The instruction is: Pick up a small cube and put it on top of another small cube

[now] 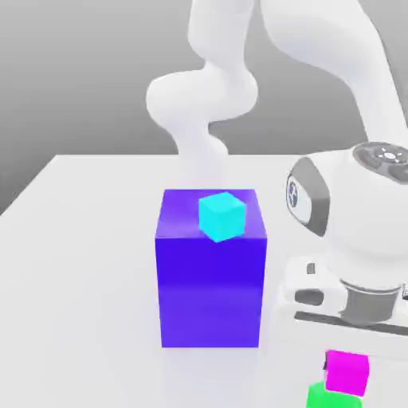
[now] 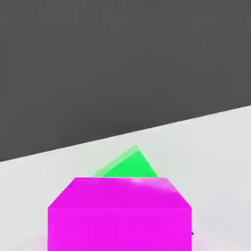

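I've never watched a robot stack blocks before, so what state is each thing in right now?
Magenta cube: sitting on the green cube, directly beneath the robot's hand.
Green cube: on the table, under the magenta cube.
Cyan cube: resting on top of the big blue block.
Big blue block: upright on the table.

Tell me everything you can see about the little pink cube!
The small magenta-pink cube is plain, smooth and evenly coloured, with sharp edges. In the exterior view it sits upright directly below the robot's hand, on top of the green cube, near the exterior view's lower right corner. In the hand view the green one peeks out behind and beneath it.
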Controlling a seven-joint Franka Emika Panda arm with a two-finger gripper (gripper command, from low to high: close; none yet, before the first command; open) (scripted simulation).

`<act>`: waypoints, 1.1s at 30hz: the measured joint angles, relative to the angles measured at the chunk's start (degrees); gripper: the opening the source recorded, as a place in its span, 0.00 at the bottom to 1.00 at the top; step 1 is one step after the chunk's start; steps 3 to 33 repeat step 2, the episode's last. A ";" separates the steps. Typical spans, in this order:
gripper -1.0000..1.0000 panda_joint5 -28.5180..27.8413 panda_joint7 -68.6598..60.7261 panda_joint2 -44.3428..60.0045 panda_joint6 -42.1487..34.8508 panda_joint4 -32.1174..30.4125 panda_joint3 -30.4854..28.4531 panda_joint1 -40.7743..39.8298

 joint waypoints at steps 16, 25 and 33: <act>1.00 0.00 0.00 0.00 0.00 0.00 0.00 0.00; 1.00 0.00 0.00 0.00 0.00 0.00 0.00 0.00; 1.00 0.00 0.00 0.00 0.00 0.00 0.00 0.00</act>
